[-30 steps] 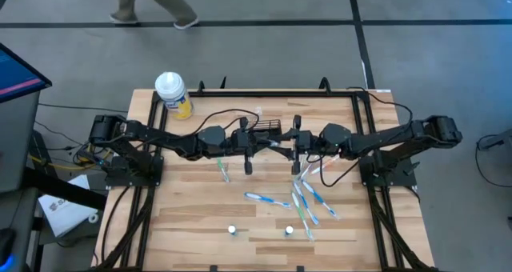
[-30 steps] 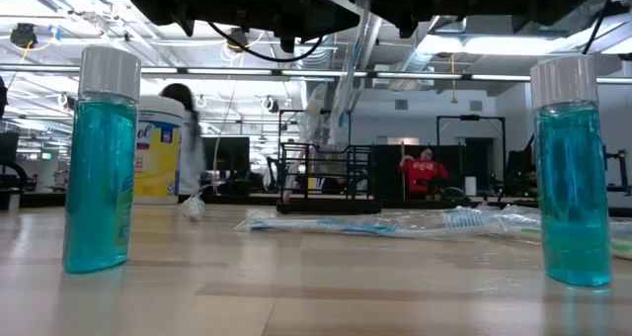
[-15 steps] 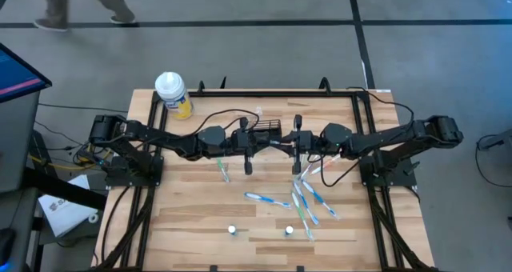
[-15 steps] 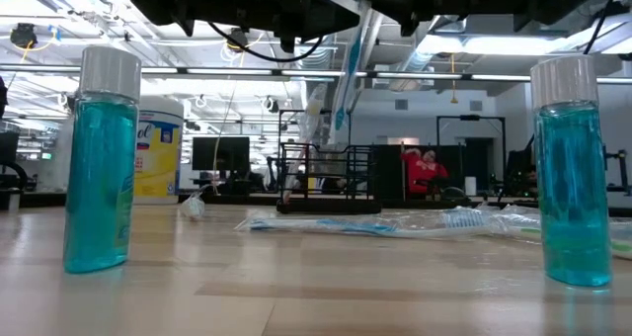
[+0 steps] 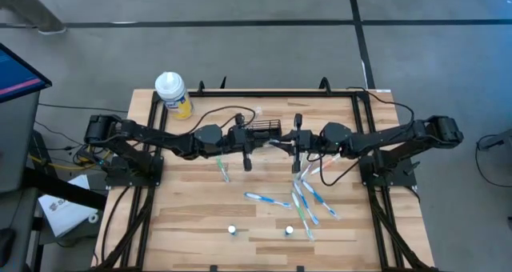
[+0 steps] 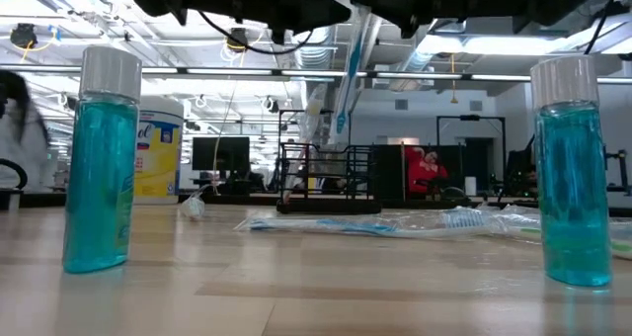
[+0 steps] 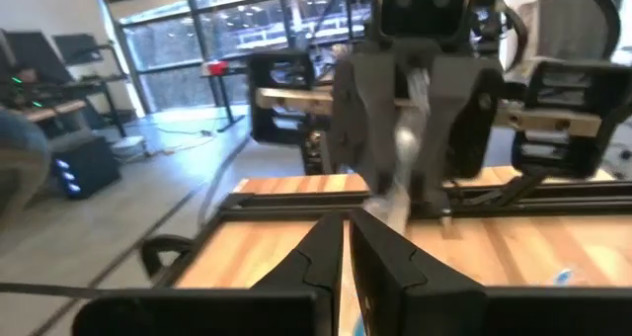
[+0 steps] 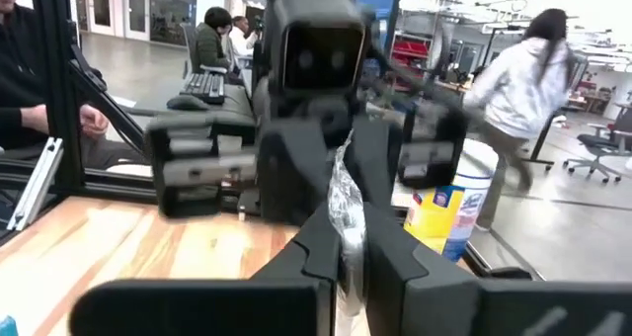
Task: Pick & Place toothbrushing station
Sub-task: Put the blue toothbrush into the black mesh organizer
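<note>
Two end effectors facing each other above the middle of the tabletop (image 5: pixel 200 216). Left end effector (image 5: pixel 247 148) closed, holding nothing that can be seen. Right end effector (image 5: pixel 294 148) closed on a wrapped toothbrush (image 6: pixel 348 74) hanging down. Toothbrushing station (image 5: pixel 264 130), a black wire-mesh box, just beyond the left end effector; contents cannot be told. More toothbrushes (image 5: pixel 306 200) lying nearer than the right end effector. Yellow white-capped canister (image 5: pixel 173 94) far beyond the left arm, letters "ol" partly readable. Two bottles (image 6: pixel 102 158) with blue liquid in front.
</note>
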